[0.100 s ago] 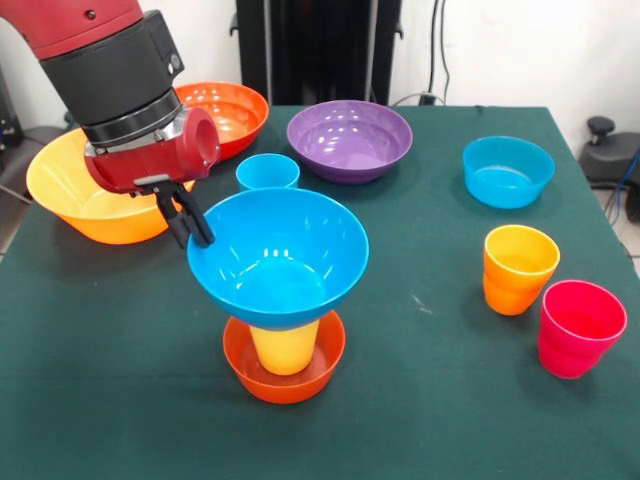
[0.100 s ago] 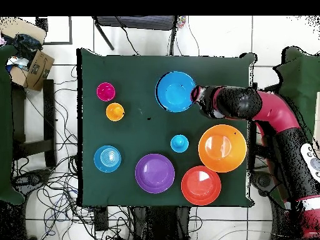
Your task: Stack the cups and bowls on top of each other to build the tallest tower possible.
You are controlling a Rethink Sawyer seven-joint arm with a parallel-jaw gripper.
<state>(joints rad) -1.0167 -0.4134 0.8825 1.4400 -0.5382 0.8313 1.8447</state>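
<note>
Tower (image 1: 280,300) stands near the bench's (image 1: 120,400) front edge: small red-orange bowl (image 1: 284,375) at the base, upright yellow cup (image 1: 284,348) in it, large blue bowl (image 1: 278,255) on top. End effector (image 1: 190,222) sits at the blue bowl's rim, fingers pressed close together, though whether they pinch the rim cannot be told. Orange cup (image 1: 518,268) and pinkish red cup (image 1: 580,327) stand apart.

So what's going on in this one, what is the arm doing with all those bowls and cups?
The gripper is at the rim of the large blue bowl, which sits on an upright yellow cup standing in a small red-orange bowl: a three-piece tower. The purple bowl, light orange bowl, teal-blue bowl, blue cup, orange cup and pinkish red cup still sit loose on the table.
</note>
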